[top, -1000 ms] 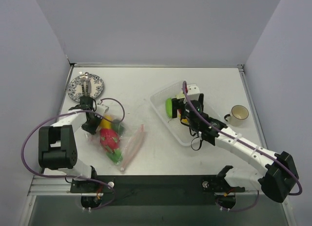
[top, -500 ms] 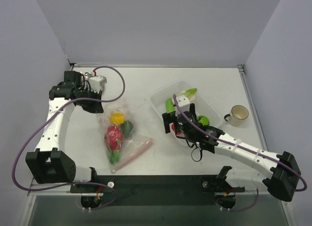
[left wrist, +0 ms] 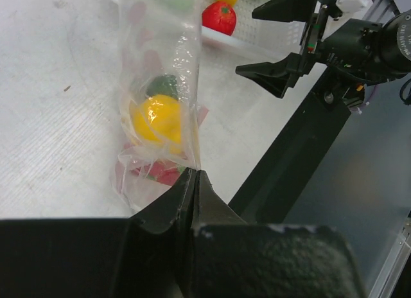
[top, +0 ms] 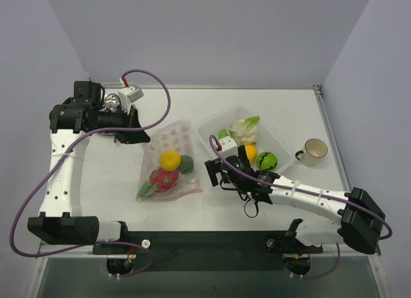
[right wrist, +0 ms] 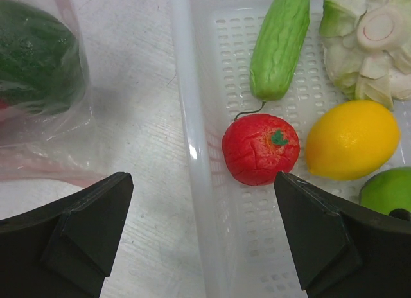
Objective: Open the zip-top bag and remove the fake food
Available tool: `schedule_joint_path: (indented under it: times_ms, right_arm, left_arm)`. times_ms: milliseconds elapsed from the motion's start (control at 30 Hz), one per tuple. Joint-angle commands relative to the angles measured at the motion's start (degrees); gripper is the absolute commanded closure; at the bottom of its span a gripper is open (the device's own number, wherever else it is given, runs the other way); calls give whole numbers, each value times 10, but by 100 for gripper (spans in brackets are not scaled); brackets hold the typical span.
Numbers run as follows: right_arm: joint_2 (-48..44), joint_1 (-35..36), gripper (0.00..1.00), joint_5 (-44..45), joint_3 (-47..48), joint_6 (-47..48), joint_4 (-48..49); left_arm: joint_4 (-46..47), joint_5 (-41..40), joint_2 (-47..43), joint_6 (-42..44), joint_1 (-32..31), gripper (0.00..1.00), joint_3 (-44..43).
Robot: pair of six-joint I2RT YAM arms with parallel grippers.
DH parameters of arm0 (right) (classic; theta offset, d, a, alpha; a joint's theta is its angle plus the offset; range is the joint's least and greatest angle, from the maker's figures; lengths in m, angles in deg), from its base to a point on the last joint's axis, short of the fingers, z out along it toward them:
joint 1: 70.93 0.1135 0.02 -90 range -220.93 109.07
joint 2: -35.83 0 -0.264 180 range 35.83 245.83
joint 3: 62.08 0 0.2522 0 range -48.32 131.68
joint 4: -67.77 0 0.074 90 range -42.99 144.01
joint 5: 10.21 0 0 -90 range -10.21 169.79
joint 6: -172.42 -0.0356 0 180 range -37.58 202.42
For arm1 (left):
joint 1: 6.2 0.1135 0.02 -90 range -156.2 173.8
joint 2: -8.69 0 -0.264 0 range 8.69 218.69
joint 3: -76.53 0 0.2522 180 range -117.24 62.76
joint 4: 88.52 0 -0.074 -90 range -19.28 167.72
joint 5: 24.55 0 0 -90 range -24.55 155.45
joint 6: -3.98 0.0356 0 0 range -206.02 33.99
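The zip-top bag (top: 172, 158) is clear, with a pink strip along its near edge, and its near end rests on the table. My left gripper (top: 144, 135) is shut on the bag's far edge (left wrist: 186, 153) and holds that end up. Inside the bag are a yellow fruit (left wrist: 158, 117), a dark green piece (left wrist: 164, 86) and a red piece (top: 162, 179). My right gripper (top: 216, 172) is open and empty over the tray's left rim (right wrist: 192, 150). In the tray lie a red tomato (right wrist: 261, 148), a lemon (right wrist: 352, 139), a green pod (right wrist: 280, 42), a cauliflower (right wrist: 369, 44) and a small striped watermelon.
The clear mesh tray (top: 275, 142) stands right of the bag. A cream cup (top: 314, 151) stands at the far right. A patterned plate (top: 114, 103) at the back left is mostly hidden by my left arm. A black strip runs along the table's front edge.
My left gripper has risen and drawn back with the bag's edge, and the bag has swung right towards the tray. My right gripper has moved left out of the tray. More pieces lie in the tray.
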Motion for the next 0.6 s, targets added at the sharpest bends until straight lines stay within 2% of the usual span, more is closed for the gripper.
schedule_joint_path:
  times_ms: [0,100,167,267,333,567]
  right_arm:
    - [13,9,0,-5,1,-14,20]
    - [17,17,0,-13,-2,-19,24]
    - [18,26,0,-17,-8,-20,30]
    - [20,31,0,-18,-14,-27,34]
    - [24,35,0,-20,-17,-29,41]
    - [41,52,0,-65,-15,-46,72]
  left_arm:
    - [-72,39,-20,18,3,100,-9]
    - [-4,-64,-43,-2,25,100,73]
    - [87,-148,-62,-7,51,100,128]
    - [185,-220,-68,8,103,100,226]
    - [232,-243,-59,27,129,100,282]
    - [377,-347,-41,76,142,100,434]
